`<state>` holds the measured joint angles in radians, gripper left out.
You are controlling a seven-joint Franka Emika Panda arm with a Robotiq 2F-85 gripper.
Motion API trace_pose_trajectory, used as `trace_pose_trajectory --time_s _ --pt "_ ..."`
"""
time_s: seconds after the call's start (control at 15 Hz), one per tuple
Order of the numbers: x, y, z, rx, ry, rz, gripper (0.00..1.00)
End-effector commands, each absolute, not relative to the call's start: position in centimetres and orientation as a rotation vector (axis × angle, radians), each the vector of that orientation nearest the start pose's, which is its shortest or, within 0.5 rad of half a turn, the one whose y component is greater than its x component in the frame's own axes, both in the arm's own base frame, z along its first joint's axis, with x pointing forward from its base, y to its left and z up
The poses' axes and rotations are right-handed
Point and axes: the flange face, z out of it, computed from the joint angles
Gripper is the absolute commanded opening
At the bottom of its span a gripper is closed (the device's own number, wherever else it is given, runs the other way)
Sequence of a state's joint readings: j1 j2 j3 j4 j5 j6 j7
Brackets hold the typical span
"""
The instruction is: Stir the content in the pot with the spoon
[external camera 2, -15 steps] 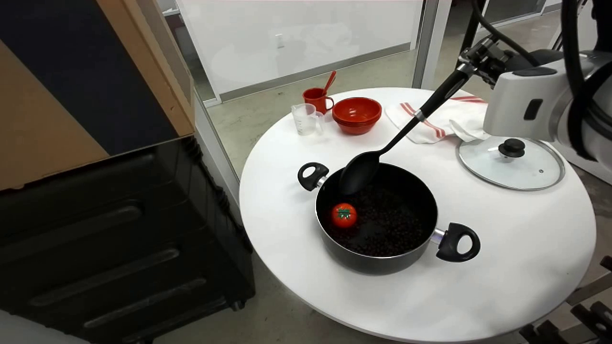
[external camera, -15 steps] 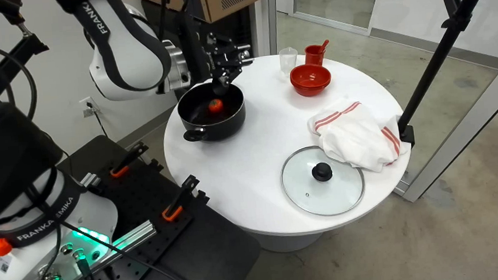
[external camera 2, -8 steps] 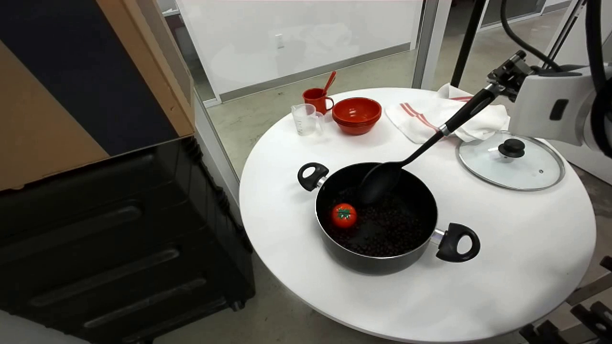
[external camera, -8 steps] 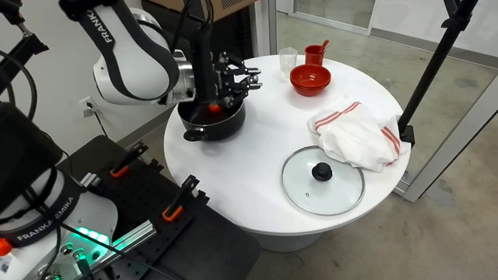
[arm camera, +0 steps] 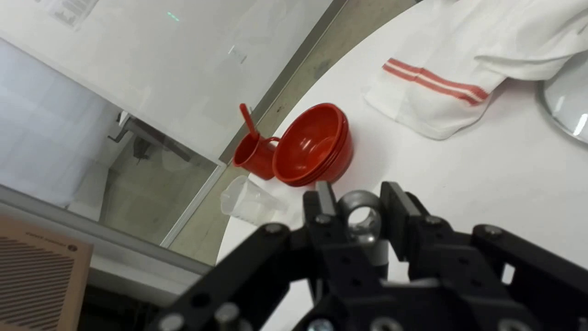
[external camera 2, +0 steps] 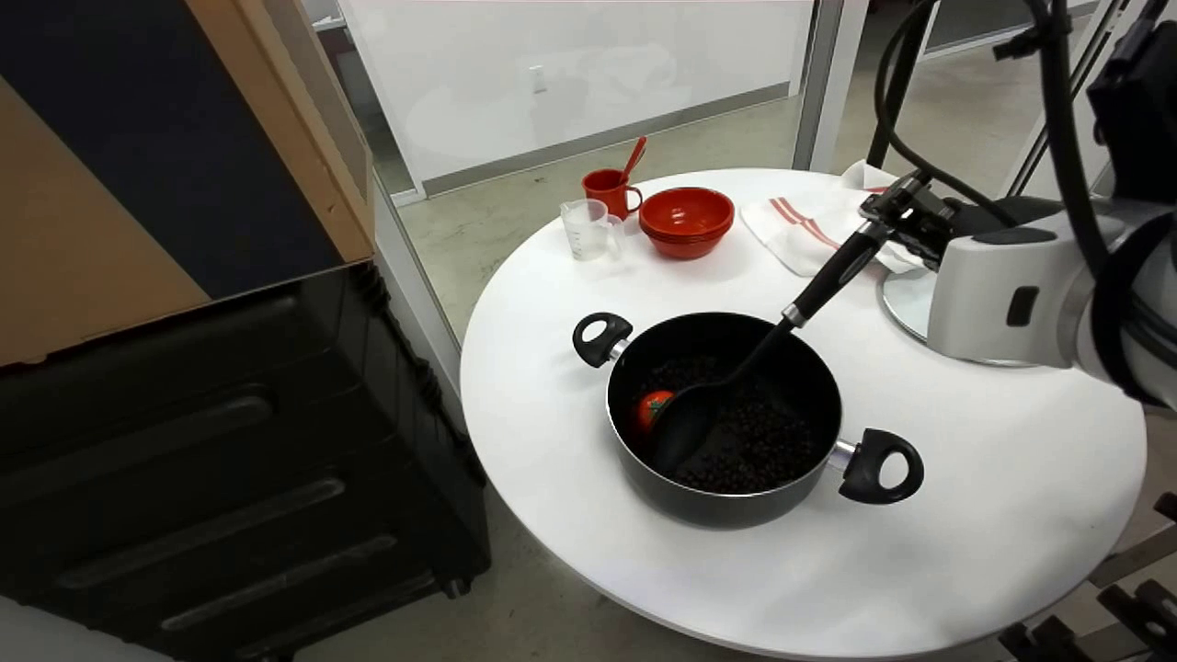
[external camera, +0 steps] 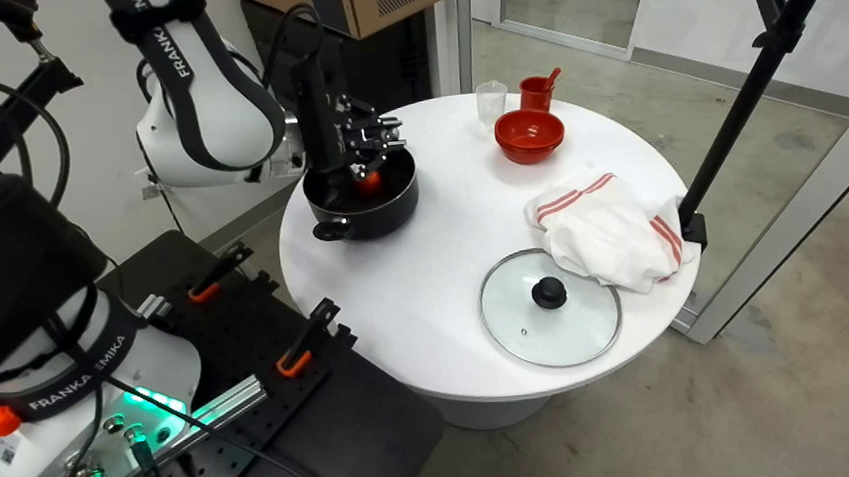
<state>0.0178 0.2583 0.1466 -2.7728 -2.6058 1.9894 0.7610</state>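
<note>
Tons of room to pass over the round white surface between the round black two-handled pot and flat black-knobbed glass lid, but stacked round red bowls and a crumpled white red-striped cloth kinda clog the far side.

Bright, even light; faint soft shadows on the white tabletop
Glints mark the red bowl and glass lid, the black pot is murky inside, and the gripper looks slightly blurred in the wrist view.
</note>
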Motion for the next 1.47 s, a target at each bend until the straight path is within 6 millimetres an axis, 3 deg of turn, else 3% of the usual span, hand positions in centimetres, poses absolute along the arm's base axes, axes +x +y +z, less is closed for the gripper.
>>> trace_pose_trajectory --time_s 0.0,0.47,0.67,1.4 --pt "35.0 6.6 12.6 0.984 1.605 0.414 0.07" --pt "34.7 10.5 13.1 0.808 1.635 0.461 0.07" --pt "34.5 11.1 13.6 0.744 1.639 0.454 0.07" --pt "36.8 7.8 16.3 0.727 1.493 0.410 0.07"
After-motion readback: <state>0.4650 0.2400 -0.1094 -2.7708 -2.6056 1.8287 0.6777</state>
